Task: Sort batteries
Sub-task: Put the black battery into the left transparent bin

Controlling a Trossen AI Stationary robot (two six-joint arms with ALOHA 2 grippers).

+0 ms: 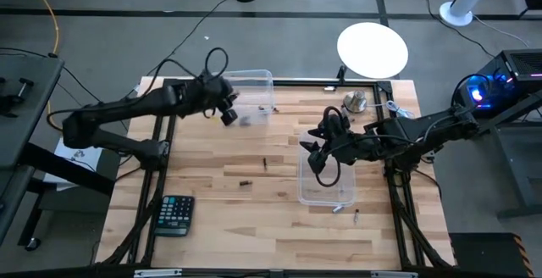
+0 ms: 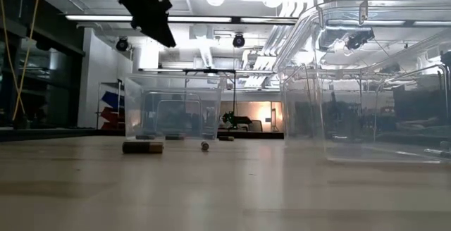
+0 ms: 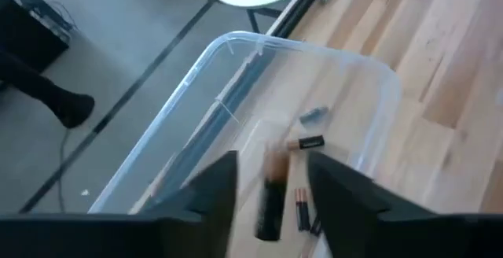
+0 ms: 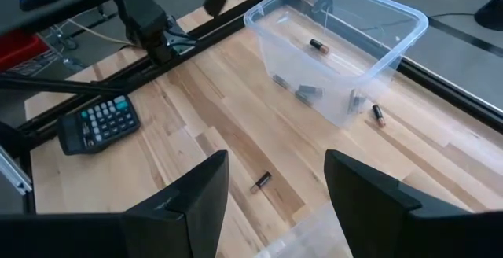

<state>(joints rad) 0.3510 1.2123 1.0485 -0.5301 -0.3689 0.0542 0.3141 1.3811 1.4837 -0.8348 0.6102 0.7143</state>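
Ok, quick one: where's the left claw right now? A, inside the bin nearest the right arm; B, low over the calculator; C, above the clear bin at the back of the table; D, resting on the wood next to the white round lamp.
C: in the high view the left claw sits over the back bin, and its wrist view looks down between open fingers into that bin, with batteries lying inside.
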